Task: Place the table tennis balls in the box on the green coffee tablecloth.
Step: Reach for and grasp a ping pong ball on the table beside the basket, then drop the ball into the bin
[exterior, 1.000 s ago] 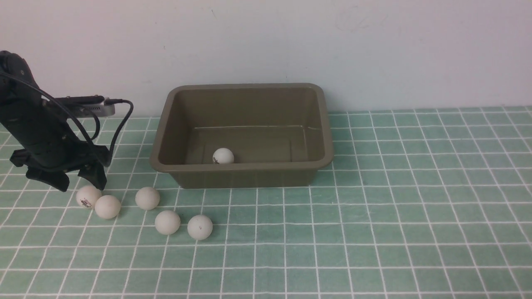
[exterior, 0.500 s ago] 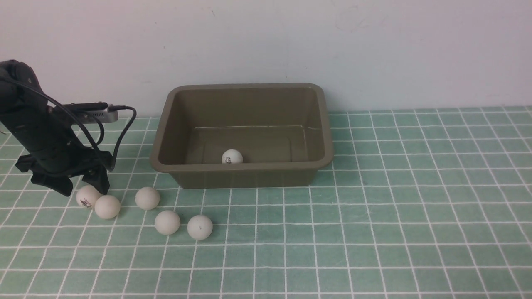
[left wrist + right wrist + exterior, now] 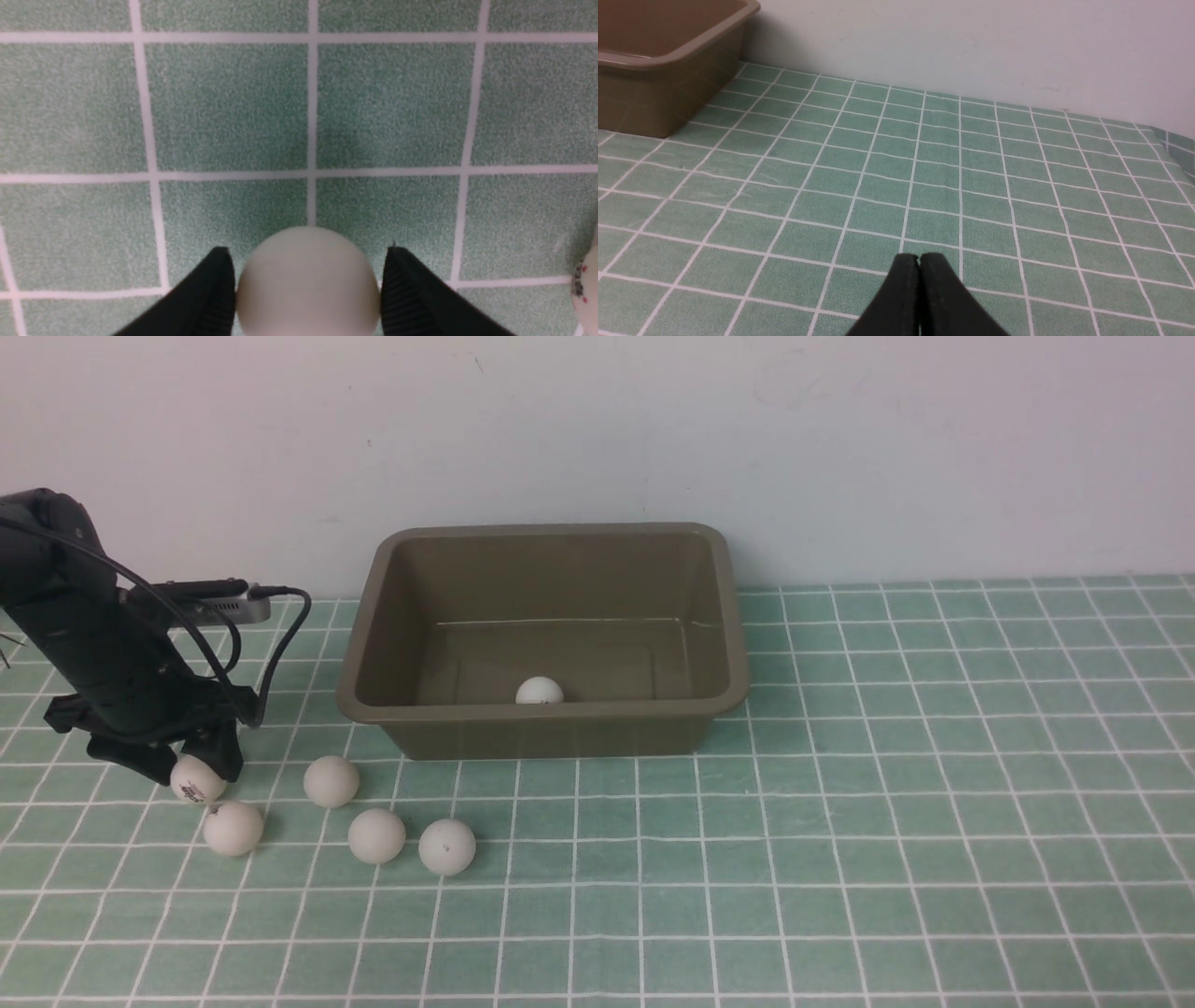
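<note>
left gripper (image 3: pixel 189 769): now lowered, jaws clasping, seemingly in contact, printed ball (image 3: pixel 195 784) lying on green tablecloth (image 3: pixel 840 803). neighbouring ball (image 3: pixel 232 828): nudged toward camera. lone ball (image 3: pixel 540 691) inside box (image 3: pixel 551 712): rolled rightward. right gripper (image 3: pixel 919 257): fingers pressed together, empty.

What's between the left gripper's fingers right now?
One table tennis ball sits between the fingers of the left gripper, on the green coffee tablecloth. Left wrist view shows it; whether the fingers press it is unclear.
</note>
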`<state>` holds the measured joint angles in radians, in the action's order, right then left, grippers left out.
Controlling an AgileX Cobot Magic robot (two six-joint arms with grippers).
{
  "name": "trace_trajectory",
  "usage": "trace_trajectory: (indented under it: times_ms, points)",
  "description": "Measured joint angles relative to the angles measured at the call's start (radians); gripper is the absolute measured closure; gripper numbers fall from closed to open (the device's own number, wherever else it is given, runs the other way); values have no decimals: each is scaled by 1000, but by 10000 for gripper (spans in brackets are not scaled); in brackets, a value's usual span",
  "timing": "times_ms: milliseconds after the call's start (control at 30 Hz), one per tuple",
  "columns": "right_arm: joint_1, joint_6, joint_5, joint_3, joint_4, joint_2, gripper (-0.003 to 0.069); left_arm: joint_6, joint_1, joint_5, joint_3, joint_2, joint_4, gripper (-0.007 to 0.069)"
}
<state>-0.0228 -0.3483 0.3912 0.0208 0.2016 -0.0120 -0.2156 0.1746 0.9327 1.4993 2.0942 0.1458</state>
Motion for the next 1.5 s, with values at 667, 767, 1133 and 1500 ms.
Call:
trace_trajectory:
  times_ms: [667,767,1133,1500]
  points:
    - [0,0,0,0,0,0,676,0,-76,131,170,-135,45,275]
    - [0,0,0,0,0,0,676,0,-160,135,235,-147,58,275]
    - [0,0,0,0,0,0,676,-7,-464,-17,298,-26,-93,275]
    - [0,0,0,0,0,0,676,-37,-474,112,342,-5,-165,91]
